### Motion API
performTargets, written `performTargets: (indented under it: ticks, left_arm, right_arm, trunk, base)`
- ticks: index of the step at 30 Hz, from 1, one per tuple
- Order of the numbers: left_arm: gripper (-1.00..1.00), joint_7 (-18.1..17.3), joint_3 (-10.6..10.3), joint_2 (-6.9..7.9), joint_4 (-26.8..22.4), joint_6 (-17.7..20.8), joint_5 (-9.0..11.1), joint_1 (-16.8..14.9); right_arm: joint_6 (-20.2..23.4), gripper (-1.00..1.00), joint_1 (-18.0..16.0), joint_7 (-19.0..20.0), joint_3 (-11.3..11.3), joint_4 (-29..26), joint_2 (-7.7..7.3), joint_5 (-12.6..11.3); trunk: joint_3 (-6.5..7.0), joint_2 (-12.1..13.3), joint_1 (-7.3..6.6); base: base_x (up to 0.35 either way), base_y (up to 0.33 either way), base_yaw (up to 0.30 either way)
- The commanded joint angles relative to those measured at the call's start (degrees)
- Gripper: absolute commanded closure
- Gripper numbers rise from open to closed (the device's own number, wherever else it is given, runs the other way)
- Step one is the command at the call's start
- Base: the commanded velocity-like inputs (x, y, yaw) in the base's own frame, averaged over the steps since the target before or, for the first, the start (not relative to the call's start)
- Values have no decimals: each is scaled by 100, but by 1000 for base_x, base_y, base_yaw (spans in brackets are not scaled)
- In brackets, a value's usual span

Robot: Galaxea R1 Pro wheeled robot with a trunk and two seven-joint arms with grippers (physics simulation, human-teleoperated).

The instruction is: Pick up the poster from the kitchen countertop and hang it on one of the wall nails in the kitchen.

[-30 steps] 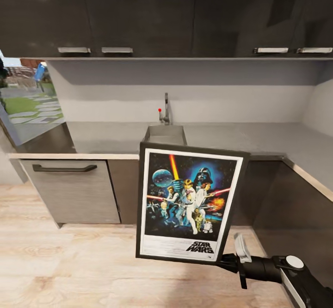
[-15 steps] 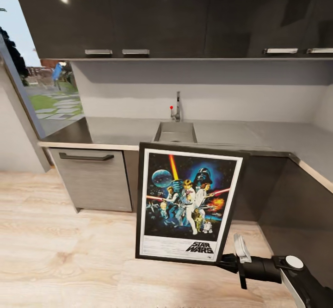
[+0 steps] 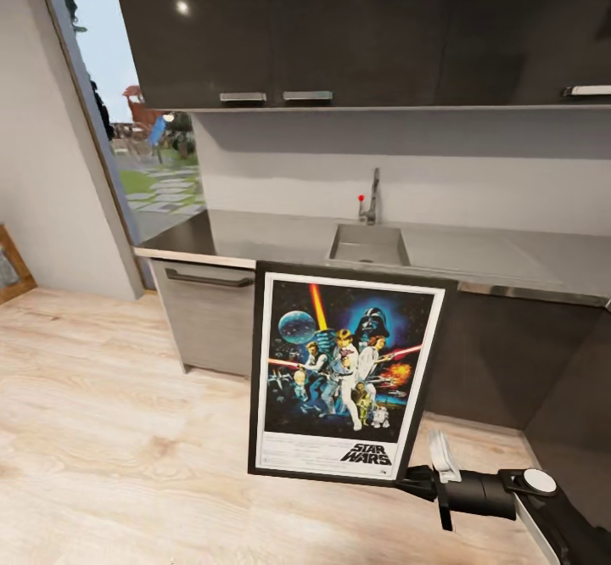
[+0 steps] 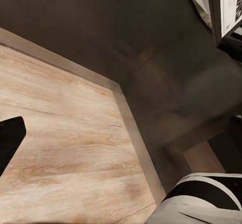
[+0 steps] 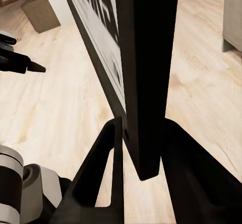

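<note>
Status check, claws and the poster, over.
Right claw shut on black-framed Star Wars poster, held upright. Left claw state unclear. Poster off pale grey countertop; no nail seen.

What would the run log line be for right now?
phase: carrying | right gripper: shut on poster bottom corner, upright | poster: off countertop, above floor | nail: not seen | hanging: not done
</note>
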Motion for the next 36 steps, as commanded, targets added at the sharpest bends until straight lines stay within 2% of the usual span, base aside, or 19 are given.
performTargets:
  ticks: [1, 18, 19, 20, 22, 23, 26, 27, 29, 36]
  left_arm:
    - [-100, -9, -43, 0, 2, -45, 49, -4]
    - [-100, -9, -41, 2, 4, -33, 50, -4]
    - [-100, 249, -48, -3, -3, -38, 53, -4]
    - [-100, 891, -54, -5, -15, -41, 66, -4]
    - [-100, 1256, -60, -6, -21, -39, 109, -4]
    - [-100, 1511, -76, -7, -29, -35, 230, -4]
    - [-100, 2136, -116, -57, -51, -28, 956, -4]
    - [-100, 2475, -128, -91, -85, -28, 1157, -4]
    - [-100, 2692, -132, -110, -131, -29, 1260, -4]
    - [-100, 2880, -146, -129, -183, -47, 1352, -4]
  right_arm:
    - [-35, 100, -4, 15, 19, 2, -7, -27]
    - [-14, 100, -4, 7, 44, -16, -5, -27]
    - [-13, 100, -4, 1, 124, -25, 7, -27]
    - [-6, 100, -4, -11, 212, -36, 17, -27]
    - [20, 100, -6, -21, 247, -45, 29, -30]
    - [99, 100, -8, -38, 269, -60, 76, -32]
    - [386, 100, -12, -259, 289, -162, 325, -24]
    - [447, 100, -12, -528, 295, -214, 383, -26]
    - [481, 100, -12, -757, 297, -243, 412, -27]
    - [522, 100, -13, -986, 293, -276, 441, -34]
  trunk:
    - [-6, -3, 0]
    - [-6, -3, 0]
    - [-6, -3, 0]
    - [-6, -3, 0]
    - [-6, -3, 0]
    - [-6, -3, 0]
    - [-6, -3, 0]
    - [-6, -3, 0]
    - [-6, -3, 0]
    - [12, 37, -22]
  base:
    - [0, 258, 186]
    - [0, 253, 57]
    - [0, 16, 272]
    - [0, 8, 280]
    - [0, 6, 283]
    - [0, 3, 286]
    - [0, 1, 288]
    - [0, 0, 289]
    - [0, 0, 289]
    - [0, 0, 179]
